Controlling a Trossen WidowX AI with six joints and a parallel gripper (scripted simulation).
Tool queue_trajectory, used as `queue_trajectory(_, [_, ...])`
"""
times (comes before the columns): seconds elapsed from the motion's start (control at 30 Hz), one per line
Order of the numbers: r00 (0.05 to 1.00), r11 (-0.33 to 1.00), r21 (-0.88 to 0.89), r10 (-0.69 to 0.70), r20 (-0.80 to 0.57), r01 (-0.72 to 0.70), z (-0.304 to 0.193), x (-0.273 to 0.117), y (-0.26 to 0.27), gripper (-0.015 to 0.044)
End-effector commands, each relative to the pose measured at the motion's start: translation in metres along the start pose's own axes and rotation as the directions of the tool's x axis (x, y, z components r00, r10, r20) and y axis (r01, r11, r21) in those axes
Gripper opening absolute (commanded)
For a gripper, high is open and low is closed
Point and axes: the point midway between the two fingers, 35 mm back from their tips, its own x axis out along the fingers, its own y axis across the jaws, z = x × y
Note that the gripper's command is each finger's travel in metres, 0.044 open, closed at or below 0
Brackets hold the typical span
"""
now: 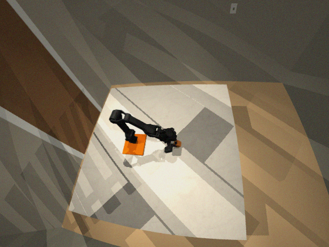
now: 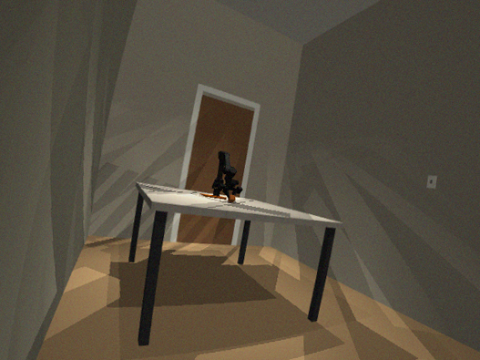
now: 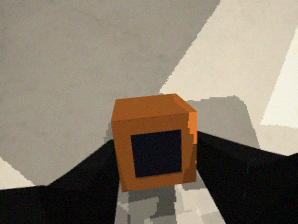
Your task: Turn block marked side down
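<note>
The orange block (image 1: 178,144) (image 2: 232,199) (image 3: 155,107) is between the fingers of my gripper (image 1: 176,144) (image 3: 153,142), which is shut on it. In the wrist view a black finger presses on each of its left and right sides. Its marked side, with a dark square, faces the wrist camera. The block appears raised off the white table (image 1: 188,206) (image 2: 191,207), with a shadow just beside it in the top view; its exact height is hard to tell. Its underside is hidden.
The arm's base stands on a flat orange plate (image 1: 134,150) (image 2: 211,196) towards the left of the table. The table's right edge (image 1: 239,164) lies beyond the block. Several bands of light and shadow cross the table top.
</note>
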Motion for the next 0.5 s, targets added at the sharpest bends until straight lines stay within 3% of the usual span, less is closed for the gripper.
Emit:
queue_trajectory(0.0, [0.998, 1.000, 0.000, 0.004, 0.058, -0.004, -0.002, 0.006, 0.000, 0.0000])
queue_trajectory(0.47, [0.962, 1.000, -0.002, 0.004, 0.275, -0.004, -0.012, 0.010, 0.000, 0.0000])
